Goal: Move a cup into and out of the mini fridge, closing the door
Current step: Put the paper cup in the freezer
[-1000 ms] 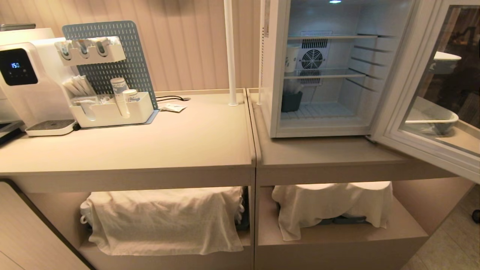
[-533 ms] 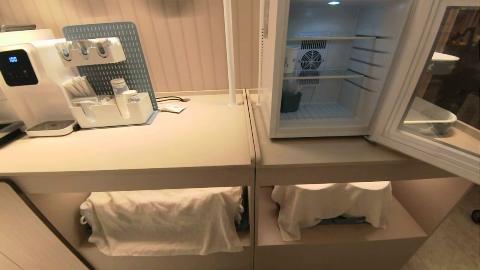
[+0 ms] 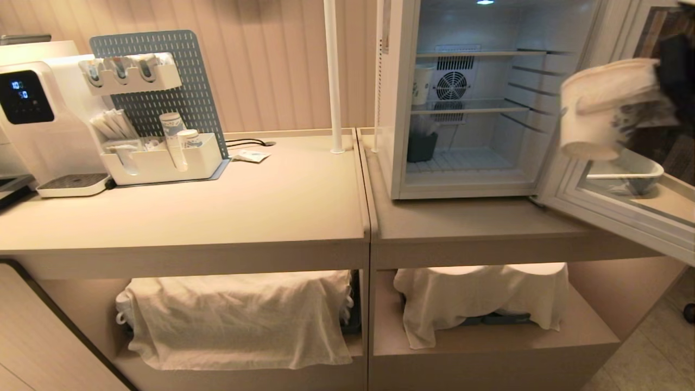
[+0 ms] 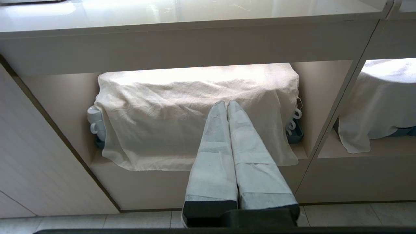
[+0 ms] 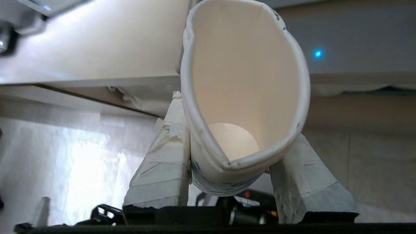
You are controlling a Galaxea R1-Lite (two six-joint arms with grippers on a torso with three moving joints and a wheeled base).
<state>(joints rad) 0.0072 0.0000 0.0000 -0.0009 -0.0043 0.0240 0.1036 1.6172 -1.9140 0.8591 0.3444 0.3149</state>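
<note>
Right end effector (image 5: 234, 152) clamped on the cup (image 3: 608, 108), rim squashed oval between taped fingers (image 5: 162, 169); newly risen into head view at far right, absent half a second ago, cup tilted but roughly upright in front of the open door (image 3: 624, 217), beside the mini fridge (image 3: 467, 103) opening and not yet inside. Judged: carry toward a wire shelf (image 3: 469, 106) begun, placement, removal and door closing all pending. Left end effector (image 4: 227, 107) together, empty, parked low facing cloth-covered crockery (image 4: 195, 120) under the worktop (image 3: 217, 206).

Warm dim head view w/ motion-blurred cup (image 3: 608, 108), lit mini fridge (image 3: 461, 98) interior, glare on cloth (image 4: 195, 113).
</note>
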